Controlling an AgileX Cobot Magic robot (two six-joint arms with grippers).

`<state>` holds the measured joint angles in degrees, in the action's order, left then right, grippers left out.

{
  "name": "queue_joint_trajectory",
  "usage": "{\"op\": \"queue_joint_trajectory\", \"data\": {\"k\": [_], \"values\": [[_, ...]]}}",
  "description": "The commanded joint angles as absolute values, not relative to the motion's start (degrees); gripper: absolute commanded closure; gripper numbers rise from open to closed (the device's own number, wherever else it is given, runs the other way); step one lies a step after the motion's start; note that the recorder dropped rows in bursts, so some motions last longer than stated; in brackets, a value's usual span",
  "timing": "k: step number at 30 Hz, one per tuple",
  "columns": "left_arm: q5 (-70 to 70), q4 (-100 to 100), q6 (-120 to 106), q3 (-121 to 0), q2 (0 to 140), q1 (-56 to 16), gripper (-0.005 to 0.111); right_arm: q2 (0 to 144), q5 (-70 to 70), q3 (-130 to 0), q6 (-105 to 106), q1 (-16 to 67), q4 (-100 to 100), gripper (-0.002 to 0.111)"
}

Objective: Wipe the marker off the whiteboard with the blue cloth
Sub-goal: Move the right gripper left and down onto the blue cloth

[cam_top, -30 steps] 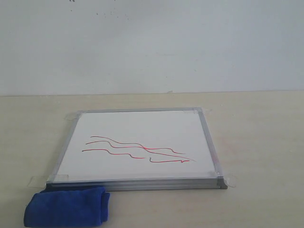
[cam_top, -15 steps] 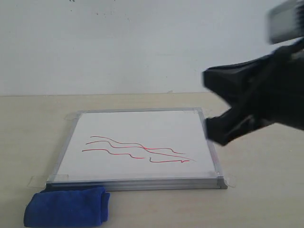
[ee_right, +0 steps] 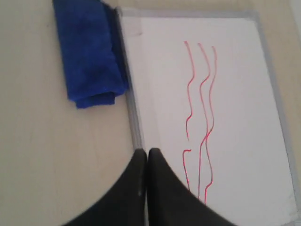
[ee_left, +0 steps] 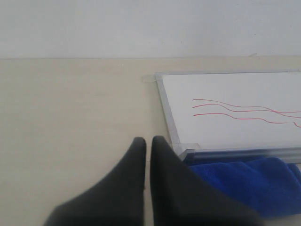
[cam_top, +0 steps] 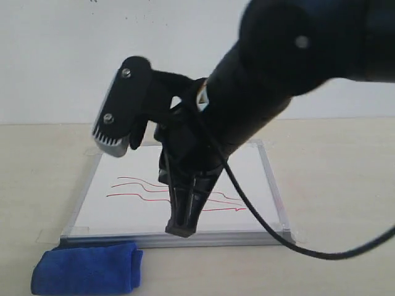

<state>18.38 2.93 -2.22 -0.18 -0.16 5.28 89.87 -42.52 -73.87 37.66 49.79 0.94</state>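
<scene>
Only L-wrist cam shows left gripper (ee_left: pixel 148 140); closed.

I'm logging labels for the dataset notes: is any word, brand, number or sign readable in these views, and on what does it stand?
None can be read in any view.
The marker on the whiteboard is only wavy red lines, not letters or digits.
The blue cloth shows no tag.
The left gripper and right gripper are plain black, with no printing.

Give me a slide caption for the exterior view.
Right gripper hangs over the whiteboard; marker lines unwiped, blue cloth untouched beside its near-left corner.
</scene>
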Motion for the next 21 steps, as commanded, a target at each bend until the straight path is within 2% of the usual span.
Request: {"op": "queue_joint_trajectory", "data": {"k": [1, 7, 18, 21], "values": [[18.0, 3.6, -2.5, 0.0, 0.0, 4.8, 0.103, 97.6, -54.3, -83.0, 52.5, 50.0, 6.3, 0.109], [18.0, 3.6, -2.5, 0.0, 0.0, 4.8, 0.103, 106.8, -56.2, -91.0, 55.9, 50.5, 15.2, 0.109], [18.0, 3.6, -2.5, 0.0, 0.0, 4.8, 0.103, 119.9, -58.0, -106.6, 45.1, 57.6, 10.8, 0.109], [18.0, 3.6, -2.5, 0.0, 0.0, 4.8, 0.103, 121.9, -58.0, -108.9, 40.3, 59.3, 7.9, 0.104]]}}
